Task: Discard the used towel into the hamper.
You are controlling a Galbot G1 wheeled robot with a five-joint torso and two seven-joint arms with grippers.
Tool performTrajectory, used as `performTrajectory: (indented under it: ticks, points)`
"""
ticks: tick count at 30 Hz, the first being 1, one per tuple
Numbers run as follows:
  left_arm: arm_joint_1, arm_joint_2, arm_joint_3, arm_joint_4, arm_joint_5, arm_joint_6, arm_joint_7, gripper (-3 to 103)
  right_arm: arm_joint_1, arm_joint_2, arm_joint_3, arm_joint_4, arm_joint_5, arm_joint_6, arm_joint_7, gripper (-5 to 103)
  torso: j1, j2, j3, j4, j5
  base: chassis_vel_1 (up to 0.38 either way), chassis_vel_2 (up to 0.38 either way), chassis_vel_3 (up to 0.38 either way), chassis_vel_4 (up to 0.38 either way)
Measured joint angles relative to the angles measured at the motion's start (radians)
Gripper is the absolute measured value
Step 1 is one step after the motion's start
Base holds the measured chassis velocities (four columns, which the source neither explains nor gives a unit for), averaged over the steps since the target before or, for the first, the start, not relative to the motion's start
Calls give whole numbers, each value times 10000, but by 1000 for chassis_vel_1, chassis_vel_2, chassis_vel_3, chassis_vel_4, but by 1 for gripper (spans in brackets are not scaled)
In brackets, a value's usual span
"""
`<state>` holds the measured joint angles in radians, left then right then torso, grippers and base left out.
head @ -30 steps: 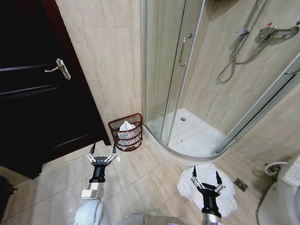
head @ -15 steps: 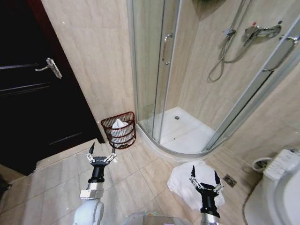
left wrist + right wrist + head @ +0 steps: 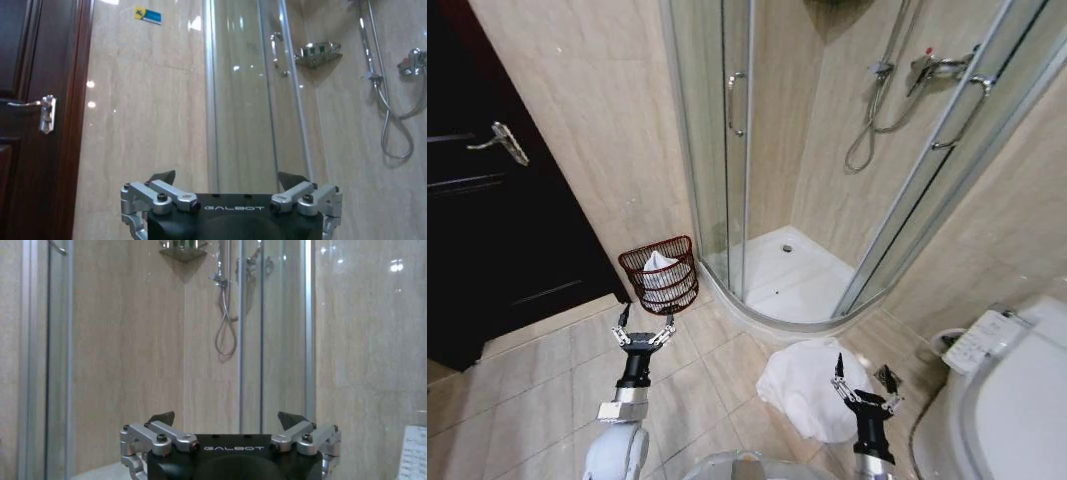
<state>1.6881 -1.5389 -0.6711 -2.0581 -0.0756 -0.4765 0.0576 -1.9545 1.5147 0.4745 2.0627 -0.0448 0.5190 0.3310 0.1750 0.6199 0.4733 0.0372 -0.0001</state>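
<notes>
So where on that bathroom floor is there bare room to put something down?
The tiles between the dark door, the hamper and the left gripper lie bare, as does the strip between the two grippers. It gets crowded near the right gripper: the white towel is spread there, hemmed by the shower tray and the toilet.

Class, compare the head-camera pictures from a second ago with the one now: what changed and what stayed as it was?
The whole robot turned right: the whole scene slid left and more of the toilet came into view. The towel lies on the floor, the hamper by the wall. Left tool and right tool stay open, holding nothing.
</notes>
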Motion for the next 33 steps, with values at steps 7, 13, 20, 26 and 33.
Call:
performTrajectory:
  ticks: [7, 13, 20, 26, 33]
  points:
    - [0, 34, 37, 67, -81, -7, 5, 100, 67, 60, -89, -8, -227, -147, 288, 100, -14, -30, -18, 2, 1, -49, -51, 54, 21]
    - [73, 113, 4, 208, -78, -154, 6, 100, 77, 42, -179, 4, -364, -157, 400, 100, -136, -312, -176, -2, -1, 37, 19, -32, -3]
    - [122, 119, 6, 183, -55, -183, 14, 100, 18, 5, -156, -6, -427, -156, 415, 100, -248, -597, -346, 1, 1, 6, 4, -16, -4]
    - [74, 187, 73, 233, -68, -57, 55, 100, -85, -177, 228, -67, -152, -126, -101, 100, -347, -839, -489, 0, 3, 0, 0, 0, 0]
    - [-57, 442, 198, 462, -126, 394, 245, 100, -84, -871, 772, 539, 1664, -1202, -1545, 100, -485, -1185, -699, -2, 0, 0, 0, 0, 0]
